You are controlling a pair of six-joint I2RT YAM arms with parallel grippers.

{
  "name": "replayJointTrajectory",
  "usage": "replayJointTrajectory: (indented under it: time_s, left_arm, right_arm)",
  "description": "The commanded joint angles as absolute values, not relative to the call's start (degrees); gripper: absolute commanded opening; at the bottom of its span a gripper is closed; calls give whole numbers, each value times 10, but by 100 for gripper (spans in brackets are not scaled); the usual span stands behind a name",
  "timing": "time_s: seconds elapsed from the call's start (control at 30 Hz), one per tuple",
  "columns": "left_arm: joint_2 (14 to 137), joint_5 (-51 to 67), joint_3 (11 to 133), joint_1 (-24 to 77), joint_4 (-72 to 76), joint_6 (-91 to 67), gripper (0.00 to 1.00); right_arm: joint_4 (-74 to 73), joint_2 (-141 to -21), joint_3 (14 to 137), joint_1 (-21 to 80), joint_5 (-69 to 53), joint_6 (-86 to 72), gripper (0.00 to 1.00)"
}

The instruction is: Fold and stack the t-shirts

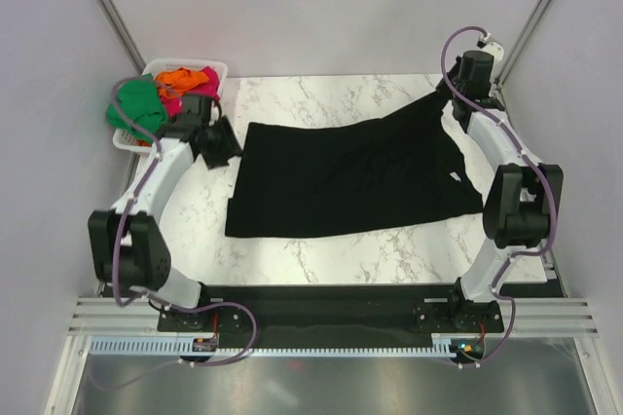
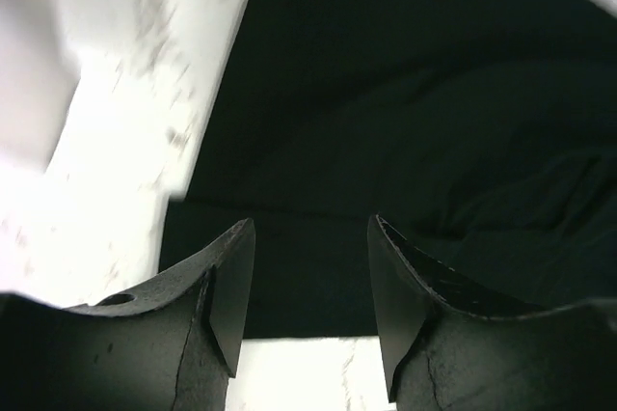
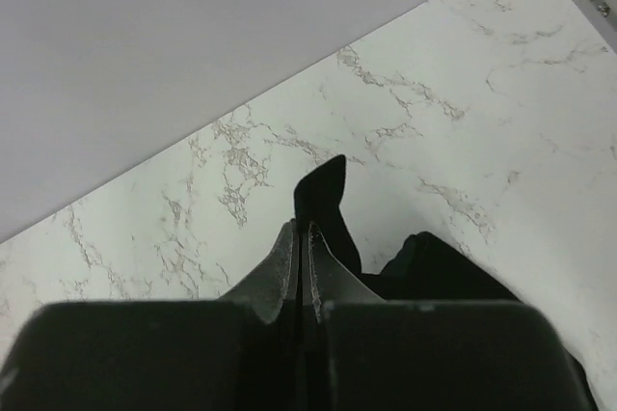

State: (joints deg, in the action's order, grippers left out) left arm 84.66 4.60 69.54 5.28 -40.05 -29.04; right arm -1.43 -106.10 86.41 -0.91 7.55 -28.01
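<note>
Pinching a corner of the black t-shirt (image 1: 350, 176), the right gripper (image 3: 307, 232) had its fingers pressed together on a peak of cloth. This held the far right edge raised off the marble table (image 1: 321, 254), probably to draw the garment flat for folding. The left gripper (image 2: 310, 228) was moving fast with its jaws apart by the shirt's left edge, apparently going to take the matching hold. The shirt was spread across the table centre, matte, soft and lightly wrinkled. The green tee (image 1: 136, 103), orange tee (image 1: 185, 77) and pink-red tee (image 1: 173, 98) sat bunched in the white slotted basket (image 1: 219, 66) at the far left, not yet folded.
</note>
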Motion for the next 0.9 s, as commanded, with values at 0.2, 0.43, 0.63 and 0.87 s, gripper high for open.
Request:
replayJointTrajectory:
  time_s: [0.2, 0.43, 0.63, 0.87]
  left_arm:
    - [1119, -28, 1027, 91, -433, -262, 57]
    - [1330, -108, 1280, 97, -514, -252, 56]
    - [1426, -127, 1361, 96, -524, -264, 59]
    - [1476, -116, 1378, 97, -520, -282, 57]
  right_arm:
    - [-62, -942, 723, -18, 51, -265, 0]
    - [-61, -914, 647, -17, -15, -273, 0]
    - [-51, -914, 618, -6, -38, -278, 0]
    - [-49, -932, 627, -4, -47, -278, 0]
